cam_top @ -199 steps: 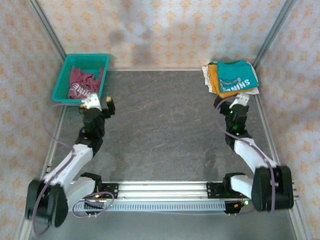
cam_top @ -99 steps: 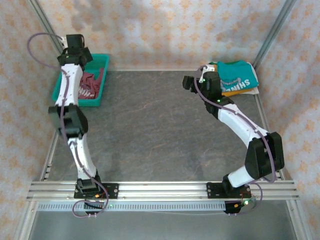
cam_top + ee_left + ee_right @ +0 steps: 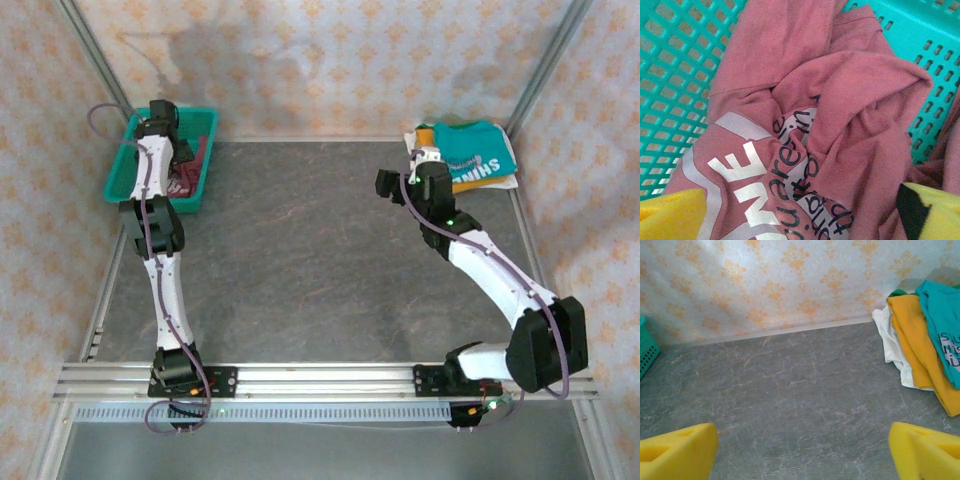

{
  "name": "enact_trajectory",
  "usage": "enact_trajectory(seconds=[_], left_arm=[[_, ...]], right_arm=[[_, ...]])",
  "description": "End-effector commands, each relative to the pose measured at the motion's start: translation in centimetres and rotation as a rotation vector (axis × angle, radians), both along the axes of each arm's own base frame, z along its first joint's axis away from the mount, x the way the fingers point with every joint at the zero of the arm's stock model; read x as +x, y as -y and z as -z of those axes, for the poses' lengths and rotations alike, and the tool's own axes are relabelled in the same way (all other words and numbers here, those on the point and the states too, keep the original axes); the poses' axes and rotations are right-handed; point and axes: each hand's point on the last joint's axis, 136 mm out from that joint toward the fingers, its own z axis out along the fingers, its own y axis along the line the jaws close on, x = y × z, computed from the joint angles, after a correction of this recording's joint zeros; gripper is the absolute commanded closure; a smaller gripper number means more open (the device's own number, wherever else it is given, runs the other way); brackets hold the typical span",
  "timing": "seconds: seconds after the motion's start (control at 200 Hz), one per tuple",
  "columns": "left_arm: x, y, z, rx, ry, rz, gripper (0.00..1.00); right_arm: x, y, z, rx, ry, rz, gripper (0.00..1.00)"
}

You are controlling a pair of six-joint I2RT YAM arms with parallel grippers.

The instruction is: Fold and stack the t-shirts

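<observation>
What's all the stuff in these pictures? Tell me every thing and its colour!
basket: one, teal, table's far left corner
maroon shirt: one, maroon with white letters, crumpled in the basket
teal shirt: one, teal with white print, top of the far right pile
orange shirt: one, orange-yellow, under the teal shirt
cream shirt: one, cream, under the orange shirt
table: one, dark grey, under everything
walls: three, cream with orange pattern, around the table
left gripper: one, yellow fingers, open over the maroon shirt
right gripper: one, yellow fingers, open over the table near the pile
</observation>
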Motion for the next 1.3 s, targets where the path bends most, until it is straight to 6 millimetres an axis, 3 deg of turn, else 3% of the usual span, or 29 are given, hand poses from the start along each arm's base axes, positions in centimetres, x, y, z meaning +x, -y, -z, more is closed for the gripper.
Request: enact_trajectory(seconds=[0.0,0.125,0.245,0.275,0.33,0.405,0.42,0.555,0.641,0.806,0.956,0.976,1.171,1.296], left_arm=[[0.0,-1.0,2.5,-0.037,-0.011,-0.025,0.06],[0.0,-1.3,4.6,-0.059,-0.032,-0.030,0.07],[0.5,-1.2,4.2,-0.074,-0.010,-0.015,0.21],[0.7,-0.9,3.9,-0.085,0.002,-0.003,0.32],[1.0,-0.8,2.7,-0.091,0.029,0.008,0.64],[1.1,-1.2,0.0,-0.062,0.078,-0.013,0.96],[1.0,-1.2,-0.7,-0.056,0.088,-0.016,1.00],[0.9,-0.8,-7.3,-0.041,0.208,-0.004,1.00],[0.6,0.2,-12.6,-0.033,0.312,0.019,1.00],[-2.0,3.1,-22.0,0.034,0.467,0.049,1.00],[-4.9,8.0,-29.8,0.071,0.623,0.135,1.00],[-5.9,8.8,-31.8,0.081,0.661,0.148,1.00],[-11.4,16.9,-43.4,0.086,0.931,0.348,1.00],[-15.2,22.2,-47.7,0.023,1.044,0.495,1.00]], right_arm=[[-0.2,0.0,-1.5,0.016,0.060,0.000,0.11],[-0.1,-0.8,-2.0,0.056,0.074,-0.030,0.11],[0.1,-1.5,-2.2,0.067,0.074,-0.053,0.11],[0.1,-1.6,-2.3,0.066,0.074,-0.056,0.11],[0.1,-1.7,-2.5,0.066,0.073,-0.058,0.11],[0.0,-1.6,-3.1,0.073,0.088,-0.055,0.11],[-0.1,-1.5,-3.2,0.074,0.092,-0.054,0.11],[-0.5,-1.1,-3.8,0.073,0.120,-0.046,0.11],[-0.7,-0.9,-3.8,0.067,0.125,-0.040,0.11],[-0.6,-0.8,-4.1,0.059,0.137,-0.038,0.11],[-0.3,-1.0,-4.6,0.066,0.149,-0.038,0.11],[-0.2,-1.0,-4.7,0.068,0.153,-0.037,0.11],[0.0,-0.9,-6.2,0.092,0.188,-0.024,0.11],[0.0,-0.5,-6.9,0.105,0.218,0.000,0.11]])
